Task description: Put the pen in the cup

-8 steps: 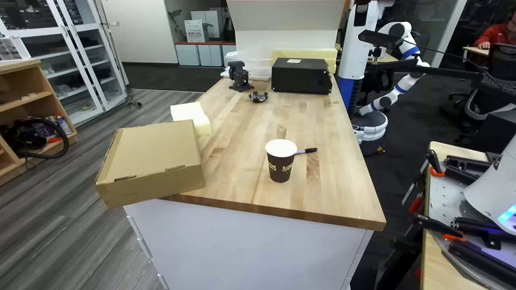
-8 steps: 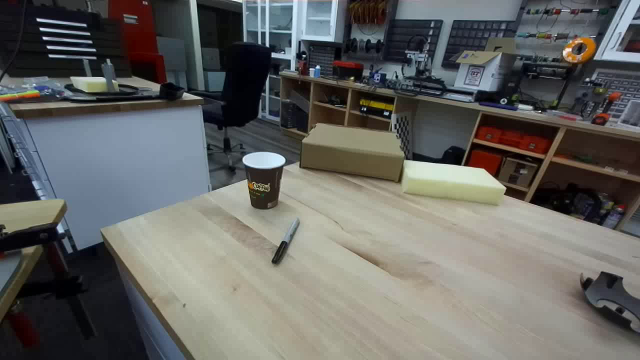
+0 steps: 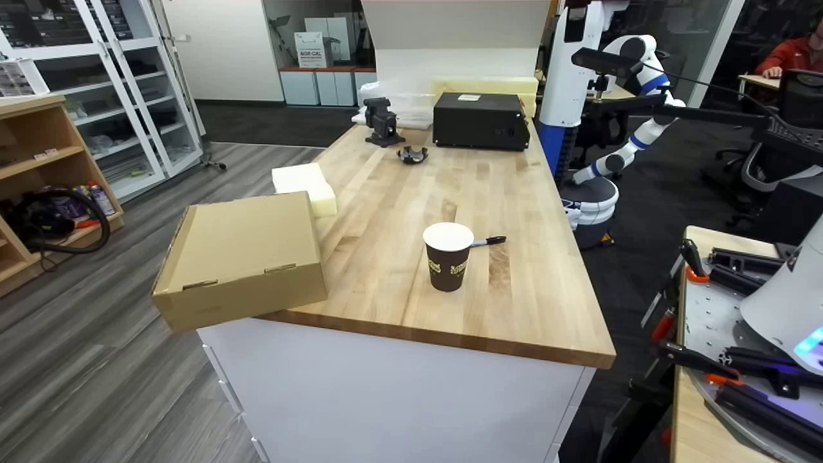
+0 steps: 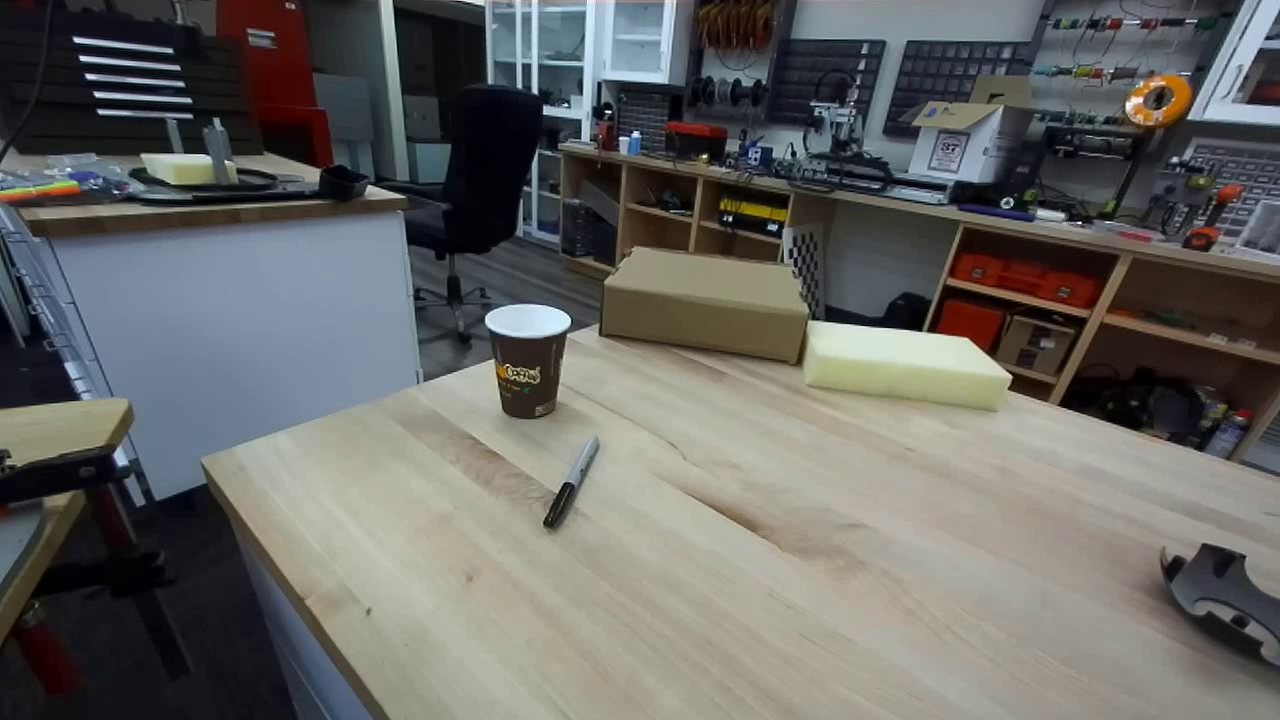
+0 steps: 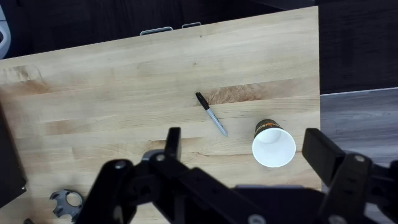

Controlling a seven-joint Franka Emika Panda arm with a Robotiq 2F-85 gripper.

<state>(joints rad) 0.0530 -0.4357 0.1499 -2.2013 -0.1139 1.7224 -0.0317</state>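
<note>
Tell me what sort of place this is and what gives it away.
Probably a robotics lab or workshop: in exterior views, the background holds a white, blue-banded robot arm, a dark drawer unit and a tall glass-doored cabinet.

Grey plank floor [image 3: 96, 360], white wall [image 3: 218, 51], glass-doored cabinet [image 3: 119, 82], wooden shelves [image 4: 1096, 318], black office chair [image 4: 495, 165].

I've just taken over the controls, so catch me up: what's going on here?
Nothing is being handled right now. The robot's gripper is open over the wooden table, holding nothing; it shows in the wrist view and at the top edge of one exterior view. The pen lies on the table near the cup, not touching it. The cup stands upright and empty, so the pen has yet to go in.
</note>
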